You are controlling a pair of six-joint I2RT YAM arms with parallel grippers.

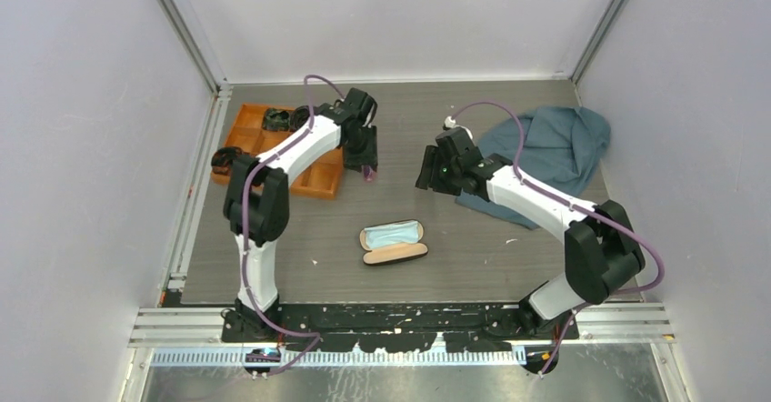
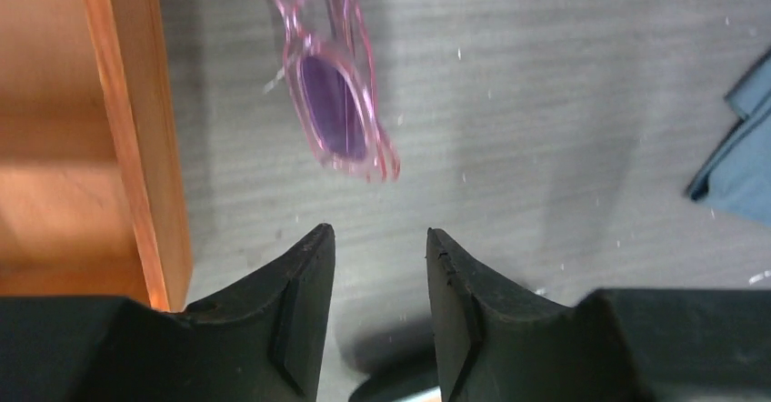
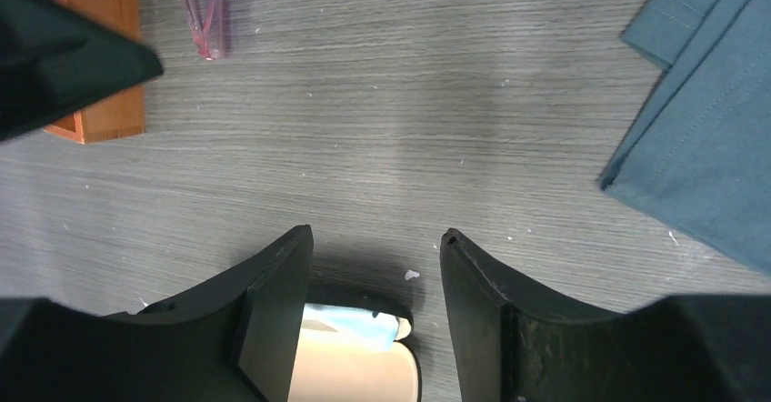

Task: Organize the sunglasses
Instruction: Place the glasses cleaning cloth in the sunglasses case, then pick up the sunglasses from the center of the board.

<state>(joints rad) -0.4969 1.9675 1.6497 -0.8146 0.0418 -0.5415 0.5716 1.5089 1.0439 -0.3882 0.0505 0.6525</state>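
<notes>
**Sunglasses: outside the tray, beside its edge**

Your sunglasses [image 2: 335, 102] are a small pair: thin translucent pink frame, purple-tinted oval lenses, arms folded in. They sit lengthwise just beside the right wall of the orange tray [image 2: 136, 129], over the bare grey table [image 2: 545, 147], not in any compartment. The near lens looks slightly blurred, so you can't tell whether they rest flat.

Soft, even overhead light casts faint shadows on the table [image 1: 473, 238]. In the left wrist view the sunglasses [image 2: 335, 111] look slightly blurred.
</notes>
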